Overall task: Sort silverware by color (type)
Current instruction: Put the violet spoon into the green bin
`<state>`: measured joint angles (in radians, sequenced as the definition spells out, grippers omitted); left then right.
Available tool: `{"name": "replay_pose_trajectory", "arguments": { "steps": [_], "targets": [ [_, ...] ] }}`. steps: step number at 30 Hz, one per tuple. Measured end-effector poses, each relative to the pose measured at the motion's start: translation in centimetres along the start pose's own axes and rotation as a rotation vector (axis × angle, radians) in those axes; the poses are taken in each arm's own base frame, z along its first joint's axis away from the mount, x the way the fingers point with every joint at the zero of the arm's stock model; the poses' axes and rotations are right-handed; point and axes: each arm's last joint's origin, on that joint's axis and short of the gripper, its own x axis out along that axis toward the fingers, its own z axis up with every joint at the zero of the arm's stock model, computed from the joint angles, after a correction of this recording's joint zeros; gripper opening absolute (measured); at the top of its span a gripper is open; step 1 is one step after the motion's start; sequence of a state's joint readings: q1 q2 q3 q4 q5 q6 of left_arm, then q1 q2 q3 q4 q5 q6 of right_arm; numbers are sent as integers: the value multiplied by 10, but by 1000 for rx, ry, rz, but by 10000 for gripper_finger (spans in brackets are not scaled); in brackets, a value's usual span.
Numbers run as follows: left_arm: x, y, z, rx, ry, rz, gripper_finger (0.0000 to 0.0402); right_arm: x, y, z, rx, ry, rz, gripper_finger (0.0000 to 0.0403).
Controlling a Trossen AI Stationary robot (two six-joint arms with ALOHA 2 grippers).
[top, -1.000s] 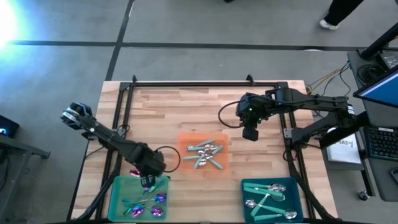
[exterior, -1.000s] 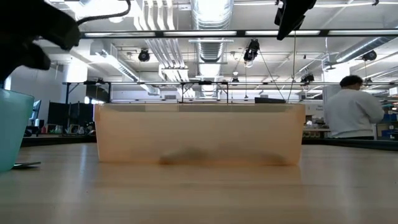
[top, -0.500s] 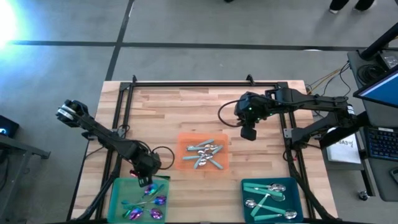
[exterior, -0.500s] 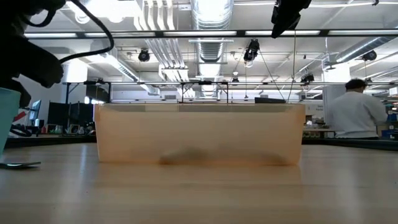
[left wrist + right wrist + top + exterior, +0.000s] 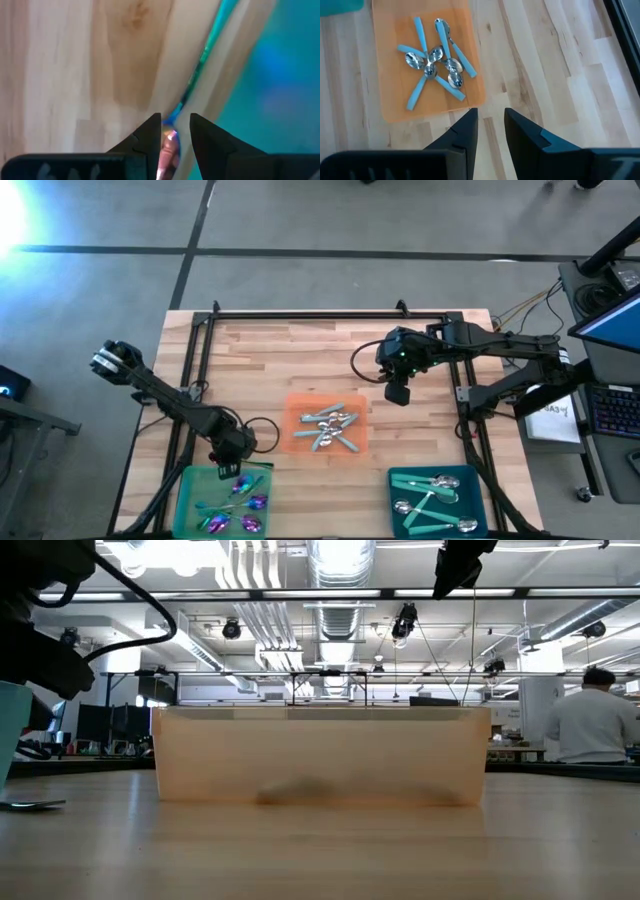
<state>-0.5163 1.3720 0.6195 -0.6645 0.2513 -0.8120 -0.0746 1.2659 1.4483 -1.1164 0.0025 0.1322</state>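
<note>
The silverware lies in three groups on the tabletop (image 5: pixel 300 360). Light-blue-handled spoons (image 5: pixel 330 427) with silver bowls sit in a loose pile in the orange tray (image 5: pixel 297 408) at the middle of the tabletop, nearer the front edge; the right wrist view shows them crossing one another (image 5: pixel 434 59). Spoons with purple-pink bowls (image 5: pixel 240 505) lie in the green tray (image 5: pixel 188 480) at the front left corner. Teal-handled spoons with silver bowls (image 5: pixel 432 495) lie in the teal tray (image 5: pixel 480 485) at the front right corner.

The left gripper (image 5: pixel 226 470) hangs over the back rim of the green tray. In the left wrist view its jaws stand a narrow gap apart, and a pinkish, shiny thing with a teal strip (image 5: pixel 170 137) shows between them. It looks like a spoon held there, though the blur makes that uncertain, so I cannot tell whether the jaws grip it.

The right gripper (image 5: pixel 397 394) hovers above bare wood, between the orange tray and the right edge, toward the back. Its jaws (image 5: pixel 487 131) are slightly parted with nothing between them.

In the low view a person (image 5: pixel 590 725) stands in the room beyond the tabletop.
</note>
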Motion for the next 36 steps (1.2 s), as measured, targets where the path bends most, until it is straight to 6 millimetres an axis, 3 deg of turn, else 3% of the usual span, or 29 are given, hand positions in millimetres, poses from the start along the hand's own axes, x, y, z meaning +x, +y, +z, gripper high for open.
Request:
{"name": "replay_pose_trajectory", "arguments": {
  "steps": [11,26,29,32,36],
  "targets": [
    [9,12,-3,-22,-77,110,87,0,0,0,17,0,0,86],
    [5,17,3,-109,-191,222,84,0,0,0,15,0,0,86],
    [5,18,3,-131,-197,225,63,0,0,0,14,0,0,86],
    [6,20,2,-202,-206,231,17,0,0,0,14,0,0,86],
    [8,22,1,-308,-220,225,7,0,0,0,1,0,0,86]
  ]
}}
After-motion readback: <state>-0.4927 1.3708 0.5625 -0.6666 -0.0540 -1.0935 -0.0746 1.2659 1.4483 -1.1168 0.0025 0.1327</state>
